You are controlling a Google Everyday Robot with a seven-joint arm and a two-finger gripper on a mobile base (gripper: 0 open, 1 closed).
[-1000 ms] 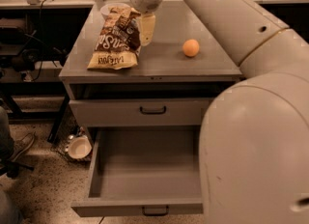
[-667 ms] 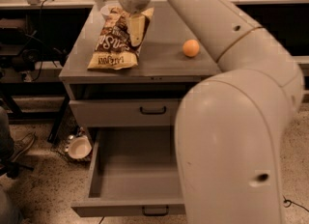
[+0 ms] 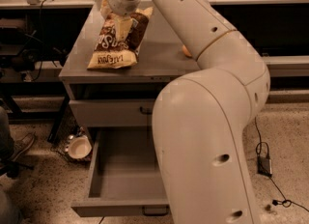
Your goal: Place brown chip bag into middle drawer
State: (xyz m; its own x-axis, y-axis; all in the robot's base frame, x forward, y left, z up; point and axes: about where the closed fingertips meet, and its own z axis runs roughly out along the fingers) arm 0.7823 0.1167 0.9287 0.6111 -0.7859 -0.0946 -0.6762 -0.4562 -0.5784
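Observation:
The brown chip bag (image 3: 115, 44) lies flat on the left part of the grey cabinet top (image 3: 159, 56), its cream-tan band toward the front edge. My gripper (image 3: 120, 26) hangs from the arm and sits right over the bag's upper middle, touching or nearly touching it. The middle drawer (image 3: 123, 172) is pulled out wide below, and what shows of its inside holds nothing. Its dark handle (image 3: 154, 212) shows at the front. My arm hides the drawer's right part.
The upper handled drawer (image 3: 111, 112) is shut. A small orange fruit (image 3: 185, 50) peeks out beside my arm on the cabinet top. A white bowl (image 3: 78, 147) stands on the floor left of the drawer. Cables and a black box (image 3: 264, 165) lie on the floor at right.
My arm has swung to the left, and the gripper has moved from the bag's right edge to over its middle. The arm now covers most of the orange fruit. The bag lies where it was.

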